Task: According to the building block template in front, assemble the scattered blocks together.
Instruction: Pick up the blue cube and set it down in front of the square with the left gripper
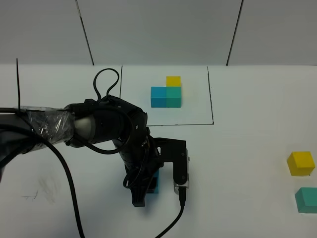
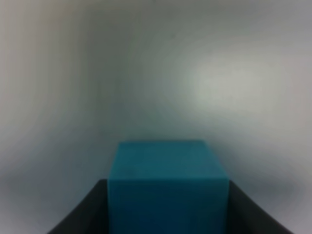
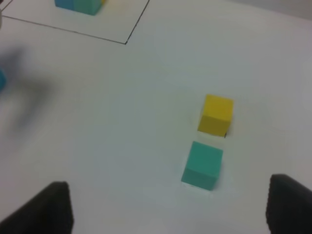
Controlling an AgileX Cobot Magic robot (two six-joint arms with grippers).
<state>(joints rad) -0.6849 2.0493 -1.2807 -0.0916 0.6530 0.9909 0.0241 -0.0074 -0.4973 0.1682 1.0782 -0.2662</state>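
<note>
1. The left arm's fingers point(image 2: 80, 214) are closed on the blue cube point(image 1: 154, 183), one dark finger against each side face; the cube is low over the near part of the bench point(image 1: 247, 148), left of the middle
2. Whether the blue cube touches the bench or is just off it, I cannot tell
3. The building block template point(image 1: 167, 91) sits at the far side inside its thin black frame point(image 1: 212, 99), straight beyond the held cube and well apart from it
4. The yellow cube point(image 1: 300, 163) and the teal cube point(image 1: 307, 199) stand far to the right, near each other but not touching, yellow farther away; the high view's edge cuts the teal one
5. A wide stretch of white bench lies between the left arm and that pair
6. The right arm's fingers point(image 3: 51, 209) are spread wide, holding nothing, above the bench on the near side of the teal cube
</note>
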